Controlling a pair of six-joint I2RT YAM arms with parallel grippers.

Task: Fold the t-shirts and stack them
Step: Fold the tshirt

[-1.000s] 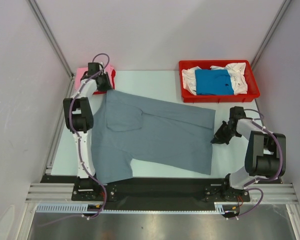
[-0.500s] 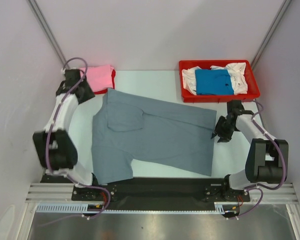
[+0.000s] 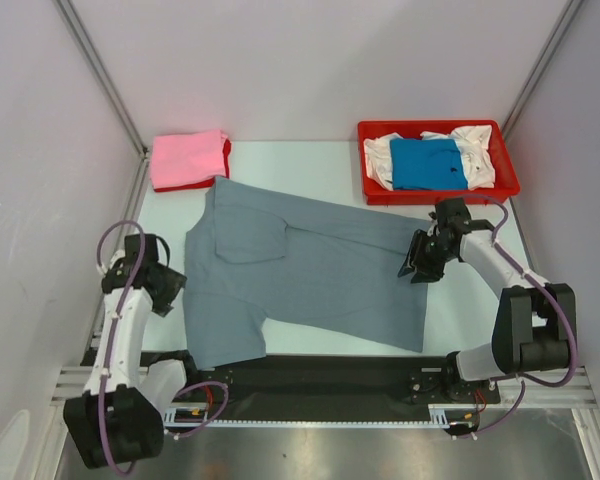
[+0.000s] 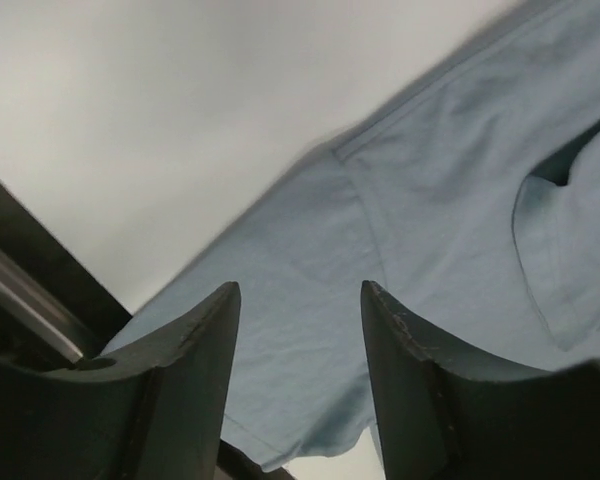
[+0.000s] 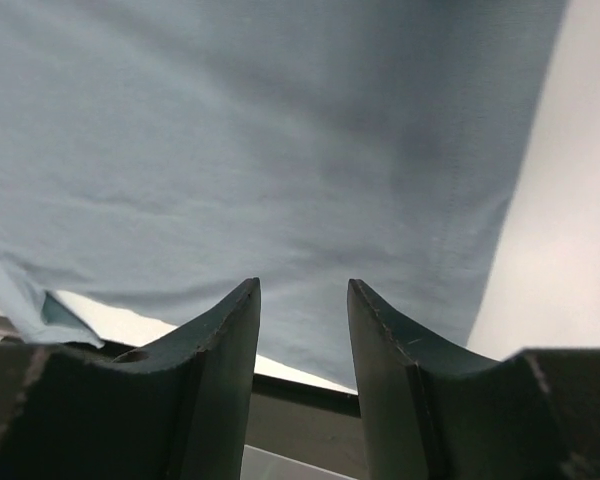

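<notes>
Pale surface (image 3: 320,165) below us: our left jaws hang parted and empty beside the slate grey t-shirt (image 3: 320,275), lying mid-surface. Soft, light, floppy, we reckon, so pinch hems or corners. Right jaws gape empty over its right edge.

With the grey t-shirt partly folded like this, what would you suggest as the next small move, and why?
Probably lower the right claw onto the grey t-shirt and pinch its hem: the shirt lies flat, only partly folded, and that open, empty claw hangs over its edge.
</notes>
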